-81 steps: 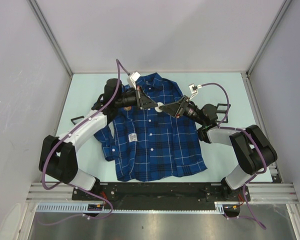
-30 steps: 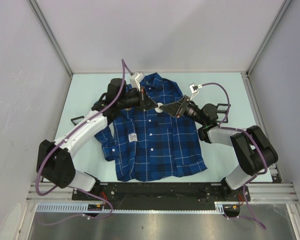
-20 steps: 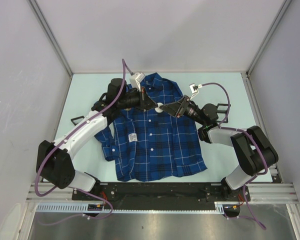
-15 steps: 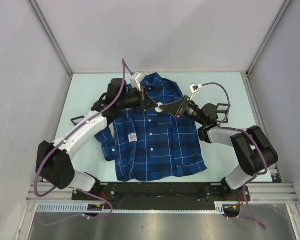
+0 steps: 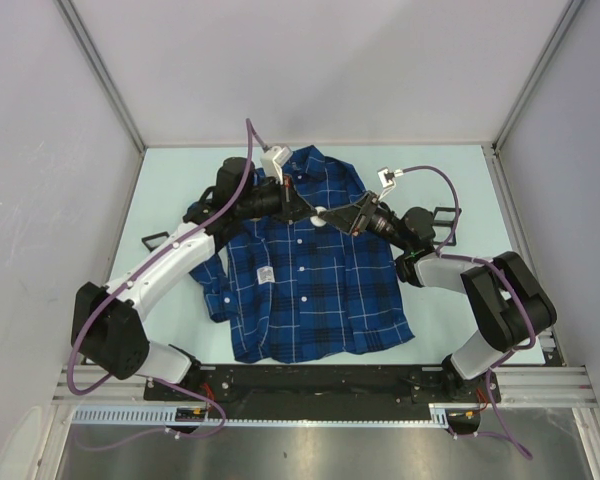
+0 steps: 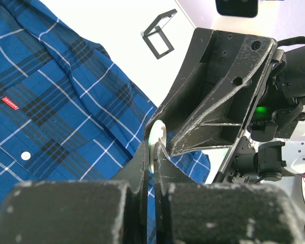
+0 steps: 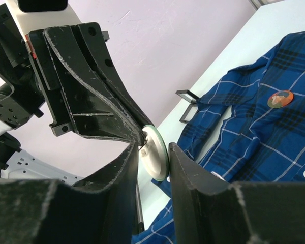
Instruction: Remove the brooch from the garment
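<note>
While your left tool (image 6: 153,155) is clamping fully shut on the rim of the white disc (image 7: 156,157), apparently the brooch, it is holding it above the garment (image 5: 310,290). Your right tool (image 7: 153,148) is straddling the disc, jaws partly open and just beside it. If they are closing off-centre, the disc is risking twisting free onto the surface (image 5: 170,180). Further left, a round orange badge (image 7: 280,98) is sitting on the cloth.

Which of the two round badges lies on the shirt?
The orange badge, flat on the shirt. The white one is up between the left hand and right hand.
</note>
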You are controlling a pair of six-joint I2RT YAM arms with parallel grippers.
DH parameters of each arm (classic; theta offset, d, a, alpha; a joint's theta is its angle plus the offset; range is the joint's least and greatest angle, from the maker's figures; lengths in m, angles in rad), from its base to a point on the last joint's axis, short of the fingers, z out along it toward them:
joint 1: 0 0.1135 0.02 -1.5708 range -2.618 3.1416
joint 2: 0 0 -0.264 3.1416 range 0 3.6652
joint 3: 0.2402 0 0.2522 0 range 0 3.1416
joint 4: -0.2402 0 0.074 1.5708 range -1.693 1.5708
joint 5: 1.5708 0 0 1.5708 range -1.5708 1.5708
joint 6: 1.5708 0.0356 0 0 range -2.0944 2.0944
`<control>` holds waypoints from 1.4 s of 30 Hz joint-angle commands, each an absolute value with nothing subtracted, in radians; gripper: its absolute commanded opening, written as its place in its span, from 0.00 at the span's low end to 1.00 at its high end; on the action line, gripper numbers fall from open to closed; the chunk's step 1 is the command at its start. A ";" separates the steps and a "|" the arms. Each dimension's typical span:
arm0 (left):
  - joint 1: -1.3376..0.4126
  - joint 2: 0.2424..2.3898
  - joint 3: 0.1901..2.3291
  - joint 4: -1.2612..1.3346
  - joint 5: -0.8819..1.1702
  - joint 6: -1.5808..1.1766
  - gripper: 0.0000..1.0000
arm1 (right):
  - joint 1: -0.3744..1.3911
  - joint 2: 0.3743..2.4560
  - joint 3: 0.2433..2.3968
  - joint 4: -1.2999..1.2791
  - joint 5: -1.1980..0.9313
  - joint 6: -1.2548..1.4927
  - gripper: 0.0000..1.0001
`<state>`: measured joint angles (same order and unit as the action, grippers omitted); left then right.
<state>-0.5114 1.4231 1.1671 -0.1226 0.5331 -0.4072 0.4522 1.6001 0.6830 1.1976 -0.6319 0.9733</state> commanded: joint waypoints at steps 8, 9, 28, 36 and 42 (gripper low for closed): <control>-0.529 1.382 1.210 -0.115 0.531 -0.382 0.00 | 0.471 1.588 0.727 1.221 -0.638 0.939 0.25; -0.529 1.382 1.210 -0.115 0.532 -0.382 0.00 | 0.471 1.588 0.729 1.215 -0.640 0.933 0.24; -0.528 1.381 1.220 -0.156 0.469 -0.361 0.00 | 0.463 1.551 0.727 1.206 -0.650 0.965 0.43; -0.531 1.374 1.216 -0.141 0.492 -0.365 0.00 | 0.472 1.562 0.726 1.218 -0.638 0.962 0.40; -0.535 1.370 1.216 -0.138 0.494 -0.362 0.00 | 0.476 1.566 0.729 1.212 -0.632 0.956 0.34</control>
<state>-0.5198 1.4044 1.1767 -0.1463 0.4923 -0.3832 0.4595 1.5852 0.6964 1.1507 -0.6281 0.9558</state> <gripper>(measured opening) 0.022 0.321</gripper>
